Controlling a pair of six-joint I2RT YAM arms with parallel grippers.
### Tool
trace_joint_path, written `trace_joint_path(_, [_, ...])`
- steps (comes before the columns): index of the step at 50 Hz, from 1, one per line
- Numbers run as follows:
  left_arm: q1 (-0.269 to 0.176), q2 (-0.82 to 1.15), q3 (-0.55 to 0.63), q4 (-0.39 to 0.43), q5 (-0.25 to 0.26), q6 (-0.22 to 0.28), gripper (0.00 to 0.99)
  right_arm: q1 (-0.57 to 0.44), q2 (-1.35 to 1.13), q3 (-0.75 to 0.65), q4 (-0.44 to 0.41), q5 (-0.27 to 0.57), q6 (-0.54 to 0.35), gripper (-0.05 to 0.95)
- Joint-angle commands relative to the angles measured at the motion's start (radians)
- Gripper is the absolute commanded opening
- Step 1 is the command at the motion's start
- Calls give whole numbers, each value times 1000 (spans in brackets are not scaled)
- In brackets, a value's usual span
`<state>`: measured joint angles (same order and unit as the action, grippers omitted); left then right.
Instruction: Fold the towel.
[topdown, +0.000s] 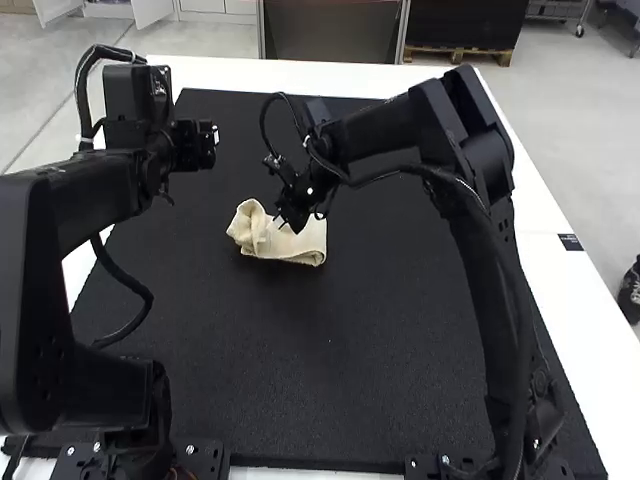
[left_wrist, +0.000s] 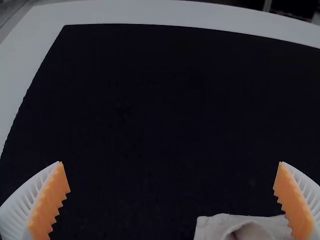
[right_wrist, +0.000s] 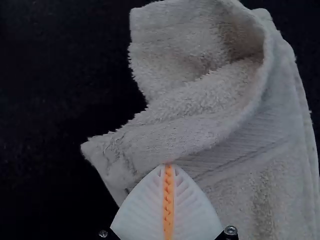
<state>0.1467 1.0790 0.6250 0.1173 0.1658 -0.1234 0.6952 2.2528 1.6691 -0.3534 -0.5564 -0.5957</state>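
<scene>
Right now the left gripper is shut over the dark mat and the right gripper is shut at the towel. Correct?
Not quite: the left gripper is open, its fingers wide apart in the left wrist view. The rest holds: it is over the dark mat, and the right gripper is shut at the towel.

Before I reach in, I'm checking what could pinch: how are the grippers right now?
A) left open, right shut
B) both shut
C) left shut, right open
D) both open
A: the left gripper has its fingers wide apart, while the pads of the right gripper meet at the towel.
</scene>
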Motion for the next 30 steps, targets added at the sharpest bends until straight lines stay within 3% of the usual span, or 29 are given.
trace_joint_path(1, [8, -21, 31, 1, 14, 8, 962, -2, -44, -9, 1, -45, -85, -20])
trace_joint_path(19, [8, -36, 31, 2, 14, -2, 962, 24, -50, -19, 71, -123, -223, -20])
trace_joint_path(30, [10, -44, 28, 1, 11, -7, 962, 61, -45, -19, 90, -192, -254, -20])
